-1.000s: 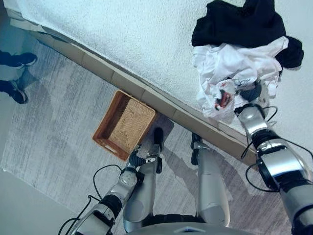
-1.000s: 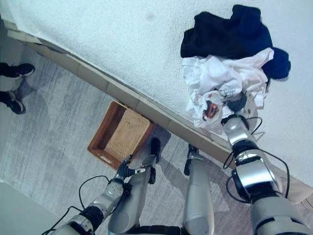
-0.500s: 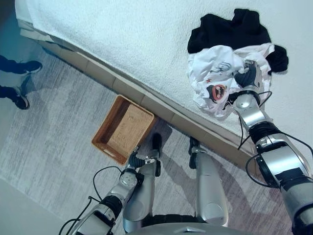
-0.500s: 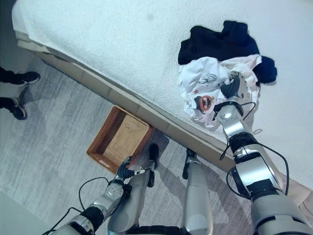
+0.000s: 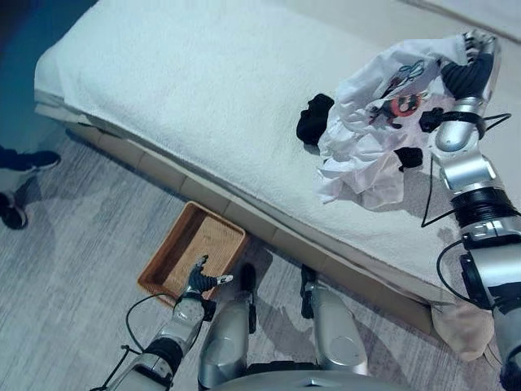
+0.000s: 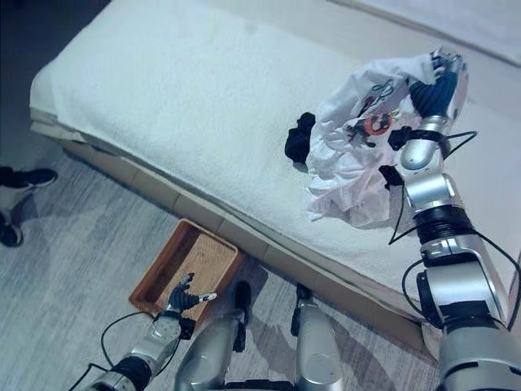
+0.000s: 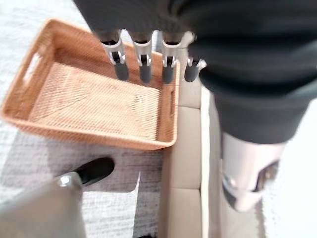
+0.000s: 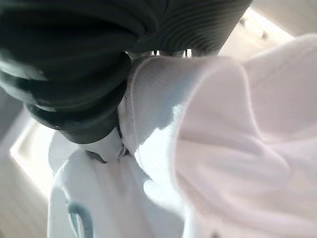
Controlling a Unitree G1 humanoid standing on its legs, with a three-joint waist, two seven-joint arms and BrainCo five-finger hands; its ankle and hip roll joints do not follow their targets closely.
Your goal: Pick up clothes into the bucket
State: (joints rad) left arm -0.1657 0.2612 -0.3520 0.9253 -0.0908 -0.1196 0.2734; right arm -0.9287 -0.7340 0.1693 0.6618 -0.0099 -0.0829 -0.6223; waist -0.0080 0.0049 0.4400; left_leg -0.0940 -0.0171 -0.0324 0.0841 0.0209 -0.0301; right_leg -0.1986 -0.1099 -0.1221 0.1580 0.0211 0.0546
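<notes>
A big bed [image 5: 203, 90] with a fuzzy white cover is filling the top half of the head views, running from 10 o'clock down toward 4 o'clock. Its tan side [image 5: 269, 236] is showing along the lower edge. Below the bed, a grey floor [image 5: 73, 261] with soft stripes is lying across the room. The right hand [image 5: 472, 69] is reaching up at about 2 o'clock and is lifting a white shirt [image 5: 374, 122] with a red and black picture on it. The shirt is hanging from the hand in a bunch, with its bottom folds reaching down to the bed cover. In the right wrist view the white shirt [image 8: 213, 139] is pressing right up against the hand, and the fingers are curling around the cloth to hold it. A black piece of clothing [image 5: 312, 129] is lying on the bed just beside the shirt, on its 9 o'clock side. A brown woven basket [image 5: 193, 259] is sitting on the floor at about 7 o'clock, right against the side of the bed. The left hand [image 5: 199, 281] is hanging low by the basket's near edge, with its fingers [image 7: 143, 62] straight, side by side, and holding nothing. A person's dark shoes [image 5: 20, 183] are standing on the floor at 9 o'clock.
</notes>
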